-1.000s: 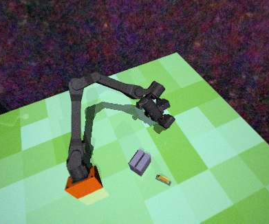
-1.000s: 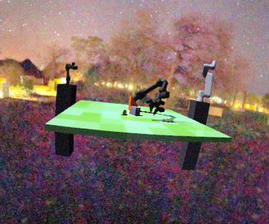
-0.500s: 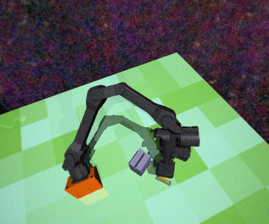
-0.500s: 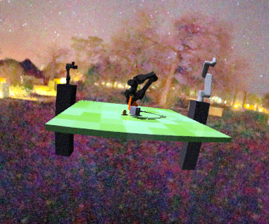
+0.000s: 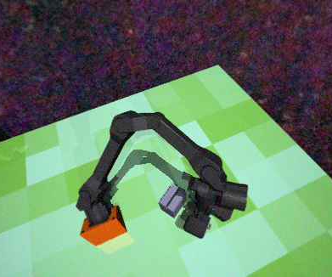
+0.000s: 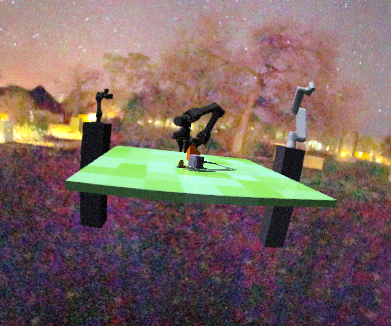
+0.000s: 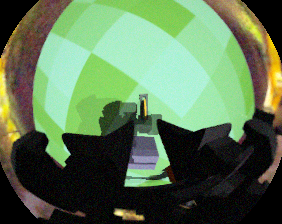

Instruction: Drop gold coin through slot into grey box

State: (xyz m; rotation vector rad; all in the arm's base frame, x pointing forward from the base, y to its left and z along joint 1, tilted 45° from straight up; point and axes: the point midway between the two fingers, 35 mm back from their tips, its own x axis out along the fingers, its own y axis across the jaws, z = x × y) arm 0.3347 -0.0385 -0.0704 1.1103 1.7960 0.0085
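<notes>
Now the arm arches from its orange base (image 5: 104, 229) at the near left of the green checkered table (image 5: 244, 127) and bends down toward the right, its wrist low over the table just right of the grey box (image 5: 172, 200). From above, the arm's head covers the spot beside the box, so the coin and its holder are hidden in that view. Through the wrist view the pincer (image 7: 144, 137) shows as two dark fingers standing partly apart with nothing between them. Beyond the gap lies the grey box (image 7: 145, 151), and just past it the gold coin (image 7: 144, 104) stands upright on its edge on the table, apart from the fingers.
</notes>
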